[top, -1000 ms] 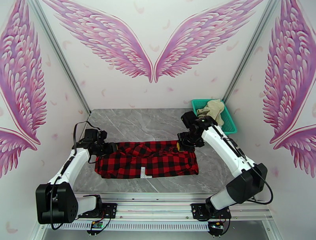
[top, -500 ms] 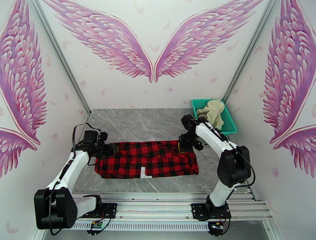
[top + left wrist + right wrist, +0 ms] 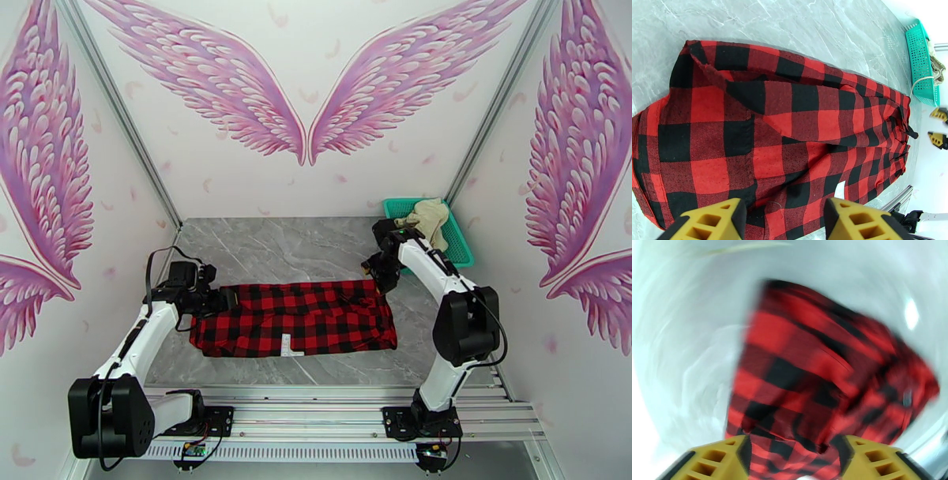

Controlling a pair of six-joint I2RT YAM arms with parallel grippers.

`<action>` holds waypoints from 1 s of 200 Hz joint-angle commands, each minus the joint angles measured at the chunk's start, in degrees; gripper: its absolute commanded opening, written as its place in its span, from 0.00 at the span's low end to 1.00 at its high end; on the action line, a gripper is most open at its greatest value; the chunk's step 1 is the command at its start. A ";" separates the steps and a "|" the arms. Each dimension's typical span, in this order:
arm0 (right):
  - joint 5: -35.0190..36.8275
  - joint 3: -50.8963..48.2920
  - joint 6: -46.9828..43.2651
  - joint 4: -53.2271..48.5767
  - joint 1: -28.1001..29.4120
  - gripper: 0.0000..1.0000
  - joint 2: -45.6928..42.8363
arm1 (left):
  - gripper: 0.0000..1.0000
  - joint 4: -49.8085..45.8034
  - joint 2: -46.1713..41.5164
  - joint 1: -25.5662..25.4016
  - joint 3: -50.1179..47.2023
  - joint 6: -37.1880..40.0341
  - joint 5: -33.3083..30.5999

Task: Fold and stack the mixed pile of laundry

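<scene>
Left claw [image 3: 782,203]: half wide. Its yellow fingers [image 3: 711,221] stand apart with nothing pinched between them, and checked cloth lies flat under the gap.
Left claw, place: from above, the left claw [image 3: 227,298] sits low at the left end of the shirt, by its far corner.
Right claw [image 3: 794,441]: wide, with its two fingers well apart and nothing clamped. The wrist view is blurred, and the shirt is spread below.
Right claw, place: from above, the right claw [image 3: 379,278] hangs at the shirt's far right corner. I cannot tell whether it touches the cloth.
Shirt [image 3: 308,317]: red-and-black check. It lies as a long band across the middle of the table, running left to right between the two claws. It is folded over on itself and wrinkled toward the right end.
White label [image 3: 286,343]: on the shirt's near edge, about midway along.
Cream garment [image 3: 429,217]: bunched up in the basket, rising above its rim.
Basket [image 3: 462,249]: teal mesh, in the table's far right corner, apart from the shirt and just behind the right claw.
Table [image 3: 276,245]: grey, marble-patterned.
Walls: white, painted with pink wings [image 3: 237,87].
</scene>
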 commanded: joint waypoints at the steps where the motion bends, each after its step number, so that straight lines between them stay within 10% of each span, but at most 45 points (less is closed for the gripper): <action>1: 2.98 -3.51 -33.40 5.44 2.49 0.78 -5.19 | 0.58 -0.78 0.95 -0.35 1.57 0.57 -0.52; 71: -4.31 -14.54 -76.03 5.64 4.46 0.79 -8.33 | 0.58 -1.48 5.05 -0.44 5.40 0.81 -0.64; 155: 3.25 -13.27 -83.49 10.88 7.02 0.75 0.11 | 0.58 -1.99 5.86 -0.53 5.47 0.15 -1.39; 200: -1.21 -9.73 -81.21 9.64 7.02 0.42 3.01 | 0.58 -2.81 5.44 -0.61 6.02 0.33 -2.02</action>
